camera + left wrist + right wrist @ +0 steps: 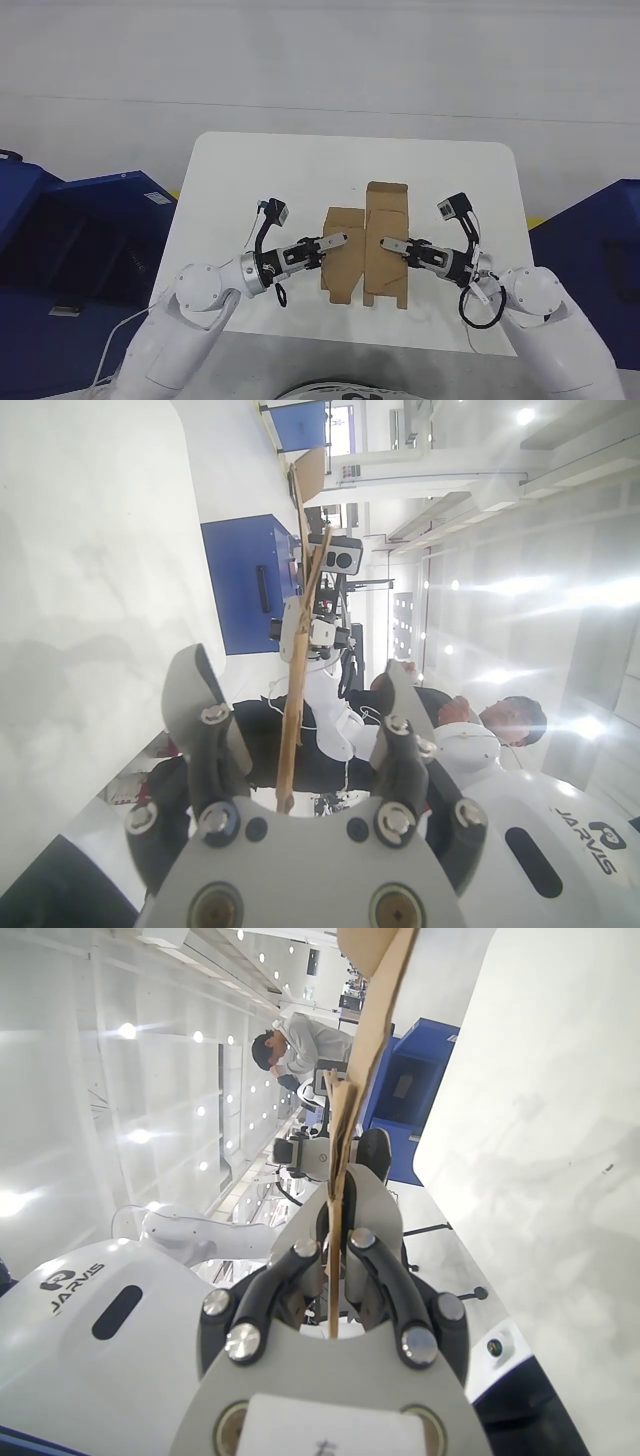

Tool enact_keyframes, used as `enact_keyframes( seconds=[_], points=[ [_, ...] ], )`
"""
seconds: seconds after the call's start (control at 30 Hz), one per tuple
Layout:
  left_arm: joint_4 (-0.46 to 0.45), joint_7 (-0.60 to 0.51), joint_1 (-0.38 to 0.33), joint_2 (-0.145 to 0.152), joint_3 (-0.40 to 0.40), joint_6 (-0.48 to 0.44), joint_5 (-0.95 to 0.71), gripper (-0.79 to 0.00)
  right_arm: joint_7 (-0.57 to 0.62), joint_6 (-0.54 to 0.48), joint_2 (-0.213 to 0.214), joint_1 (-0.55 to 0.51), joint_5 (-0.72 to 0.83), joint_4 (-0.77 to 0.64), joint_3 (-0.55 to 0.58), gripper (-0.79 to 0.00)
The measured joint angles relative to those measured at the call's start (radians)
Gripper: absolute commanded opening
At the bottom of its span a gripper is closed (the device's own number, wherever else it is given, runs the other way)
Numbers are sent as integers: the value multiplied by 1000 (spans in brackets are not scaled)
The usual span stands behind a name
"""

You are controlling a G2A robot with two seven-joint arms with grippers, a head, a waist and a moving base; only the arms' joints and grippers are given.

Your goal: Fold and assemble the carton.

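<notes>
The flat brown carton (388,275) is held level above the white table (300,170), between the two arms. My right gripper (386,243) is shut on its right panel. In the right wrist view the cardboard edge (334,1248) runs straight between that gripper's (339,1195) pinched fingers (376,1198). My left gripper (336,243) is at the carton's left panel and stands open. The left wrist view has its fingers (196,680) spread wide on both sides of the carton's edge (295,700), not touching it. A flap (386,192) sticks out at the far end.
Blue bins stand off the table to the left (70,240) and to the right (600,240). The far half of the table is bare white surface. The table's front edge (330,340) lies just below the arms.
</notes>
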Motion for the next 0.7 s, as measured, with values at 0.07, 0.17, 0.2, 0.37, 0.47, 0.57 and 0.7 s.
enact_keyframes(
  seconds=[0.07,0.17,0.2,0.37,0.47,0.57,0.7],
  points=[
    [7,4,-4,0,5,1,3,-785,2,-4,0,-2,7,-3,2,-785],
    [14,1,-7,0,12,3,0,-785,1,-7,0,-6,20,-5,9,-145],
    [16,-2,-8,1,13,6,-3,-785,0,-7,0,-6,26,-4,12,0],
    [9,-18,-7,4,11,11,-19,-785,-44,24,0,-1,77,35,50,0],
    [-3,-26,4,7,4,0,-21,-785,-67,64,2,3,168,47,102,0],
    [-18,-42,22,10,0,-19,-20,-785,-44,95,6,-2,209,41,145,0],
    [-35,-72,45,15,-3,-64,-7,-785,-25,120,8,-6,211,32,159,-336]
  ],
)
